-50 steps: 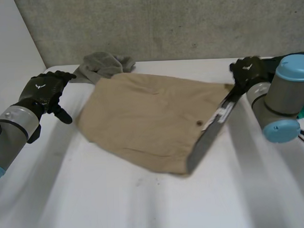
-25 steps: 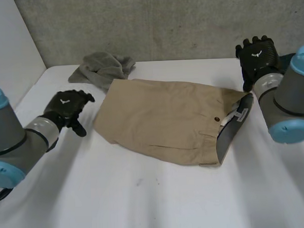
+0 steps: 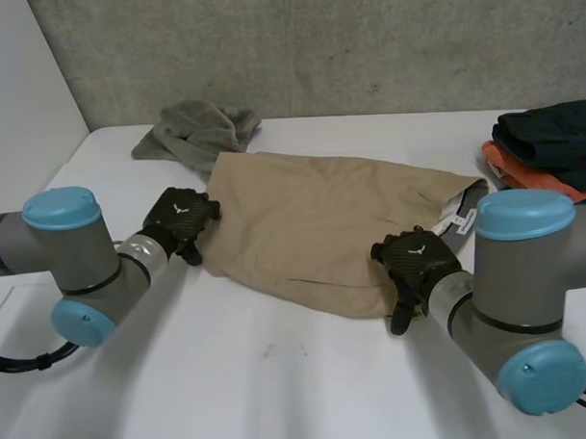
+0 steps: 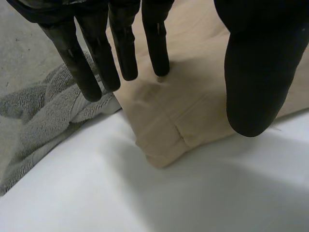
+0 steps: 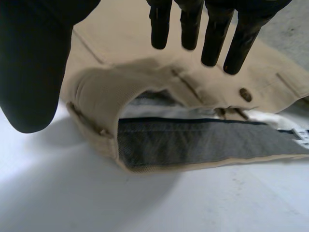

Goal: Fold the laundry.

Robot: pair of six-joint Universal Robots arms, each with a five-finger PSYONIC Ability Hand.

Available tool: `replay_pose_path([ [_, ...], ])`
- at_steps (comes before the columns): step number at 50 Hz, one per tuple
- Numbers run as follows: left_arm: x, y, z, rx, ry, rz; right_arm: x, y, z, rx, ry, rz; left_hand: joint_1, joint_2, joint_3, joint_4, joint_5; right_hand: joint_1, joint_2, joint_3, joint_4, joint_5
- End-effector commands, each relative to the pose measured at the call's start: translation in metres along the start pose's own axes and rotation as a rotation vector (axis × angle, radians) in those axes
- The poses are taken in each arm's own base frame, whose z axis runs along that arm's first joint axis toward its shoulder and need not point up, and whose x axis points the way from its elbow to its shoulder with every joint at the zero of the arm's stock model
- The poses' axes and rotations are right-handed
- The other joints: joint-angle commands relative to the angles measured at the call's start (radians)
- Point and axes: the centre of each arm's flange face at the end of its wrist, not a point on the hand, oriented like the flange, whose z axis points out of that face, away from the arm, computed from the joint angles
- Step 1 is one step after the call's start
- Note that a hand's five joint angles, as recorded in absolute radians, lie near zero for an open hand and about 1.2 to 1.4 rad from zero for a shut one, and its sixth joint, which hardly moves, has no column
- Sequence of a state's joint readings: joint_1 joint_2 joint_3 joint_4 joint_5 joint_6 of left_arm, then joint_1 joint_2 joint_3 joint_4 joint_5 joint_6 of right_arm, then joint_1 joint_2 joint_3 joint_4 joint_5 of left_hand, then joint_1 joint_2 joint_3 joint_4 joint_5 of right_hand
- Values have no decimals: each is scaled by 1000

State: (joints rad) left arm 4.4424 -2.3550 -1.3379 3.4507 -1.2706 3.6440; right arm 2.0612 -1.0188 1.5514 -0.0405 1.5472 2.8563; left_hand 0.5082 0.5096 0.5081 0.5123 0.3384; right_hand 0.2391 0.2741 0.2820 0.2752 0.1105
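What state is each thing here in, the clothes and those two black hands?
Tan shorts: folded flat on the table, waistband gaping open.
Grey cloth: crumpled, unfolded, beyond the shorts.
Clothes stack: folded, dark on orange.
Left hand: open, fingers straight over the shorts' corner.
Right hand: open, fingers straight over the waistband.

A white tabletop (image 3: 280, 403) spreads across the head view, its far edge meeting a rough grey concrete wall (image 3: 364, 44) that runs the whole width behind it. At the left a plain white panel (image 3: 19, 85) stands upright against that wall, bordering the tabletop's side. A few small dark specks (image 3: 269, 352) mark the tabletop's near middle
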Motion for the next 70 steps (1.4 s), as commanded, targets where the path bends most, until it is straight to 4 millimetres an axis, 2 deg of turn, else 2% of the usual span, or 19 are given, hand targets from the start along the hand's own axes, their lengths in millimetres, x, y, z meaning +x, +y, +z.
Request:
replay_pose_path([
  [1,9,3,6,12,10,7,-6,10,18,0,-3,-38,251,249,251,247,246,817,782,774,781,771],
  [2,10,4,7,12,13,6,-6,8,19,15,3,-38,309,308,310,305,305,1073,1038,1031,1037,1027],
  [3,10,4,7,13,12,6,-4,7,19,30,10,-37,348,346,348,344,343,1156,1121,1113,1120,1110],
  [7,11,3,7,15,16,10,3,0,18,95,49,-34,521,520,521,517,516,1157,1122,1114,1121,1111],
  [11,13,2,7,18,21,17,10,-26,-7,186,66,-34,554,552,554,550,549,1157,1122,1114,1121,1111],
  [15,17,0,7,23,29,27,13,-37,-21,223,77,-34,554,552,554,550,549,1157,1122,1114,1121,1111],
  [18,19,-1,7,25,34,29,14,-39,-25,230,81,-36,653,652,653,649,648,1157,1122,1114,1121,1111],
  [20,24,-4,6,29,42,32,15,-41,-28,236,86,-37,864,863,864,860,860,1157,1122,1114,1121,1111],
  [26,29,-20,-3,34,24,42,18,-50,-37,257,105,-103,888,887,888,884,883,1157,1122,1114,1121,1111],
  [28,10,-51,-20,61,-63,53,20,-55,-42,269,116,-133,888,887,888,884,883,1157,1122,1114,1121,1111],
  [33,-11,-97,-60,102,-159,63,26,-77,-67,277,148,-280,888,887,888,884,883,1157,1122,1114,1121,1111],
  [34,-13,-115,-79,123,-167,66,29,-82,-72,280,156,-297,888,887,888,884,883,1157,1122,1114,1121,1111],
  [37,-16,-137,-111,134,-171,69,33,-98,-97,274,168,-361,888,887,888,884,883,1157,1122,1114,1121,1111],
  [41,-7,-163,-172,114,-133,69,35,-104,-119,208,148,-442,888,887,888,884,883,1157,1122,1114,1121,1111],
  [48,28,-155,-227,-55,33,105,37,-83,-138,-8,43,-545,888,887,888,884,883,1157,1122,1114,1121,1111],
  [52,49,-138,-241,-158,138,154,32,-62,-140,-96,-40,-569,888,887,888,884,883,1157,1122,1114,1121,1111],
  [57,65,-108,-229,-286,223,159,30,-32,-131,-195,-103,-570,888,887,888,884,883,1157,1122,1114,1121,1111],
  [63,71,-93,-205,-335,258,154,31,-15,-103,-224,-127,-555,888,887,888,884,883,1157,1122,1114,1121,1111],
  [70,62,-92,-135,-253,139,177,40,-26,-63,-115,-25,-582,888,887,888,884,883,1157,1122,1114,1121,1111],
])
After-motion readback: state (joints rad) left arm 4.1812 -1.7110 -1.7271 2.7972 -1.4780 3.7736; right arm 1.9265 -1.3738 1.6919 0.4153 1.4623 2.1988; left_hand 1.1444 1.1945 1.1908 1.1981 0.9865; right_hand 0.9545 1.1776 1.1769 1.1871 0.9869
